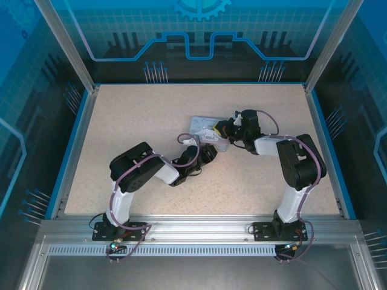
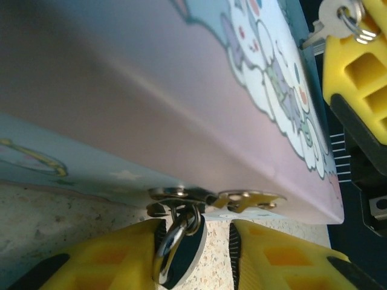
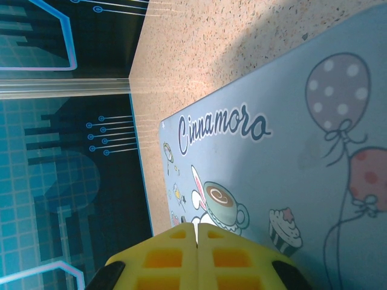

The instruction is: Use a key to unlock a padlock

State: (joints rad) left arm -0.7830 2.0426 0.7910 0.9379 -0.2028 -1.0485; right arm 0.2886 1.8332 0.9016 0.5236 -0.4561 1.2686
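The speckled table (image 1: 121,121) carries the pastel-blue cartoon-print tin box (image 1: 202,128) at its middle, set between the two arms so each can work on one side of it. The left gripper (image 2: 199,241) comes in low at the tin's near wall, its jaws partly open and straddling the lock. One yellow pad sits against it and the other stands just apart, so this looks like a steadying hold not yet clamped. The right gripper (image 3: 196,232) hovers over the printed lid with its jaws pressed together, apparently pinching the key so that it can be brought round to the keyhole. The metal hasp (image 2: 181,194) juts from the tin's seam. The padlock (image 2: 184,263) hangs from it by its thin shackle, dark body down between the left pads. The key (image 2: 329,15), with its small ring (image 2: 358,27), pokes out at the right fingertip, well apart from the padlock.
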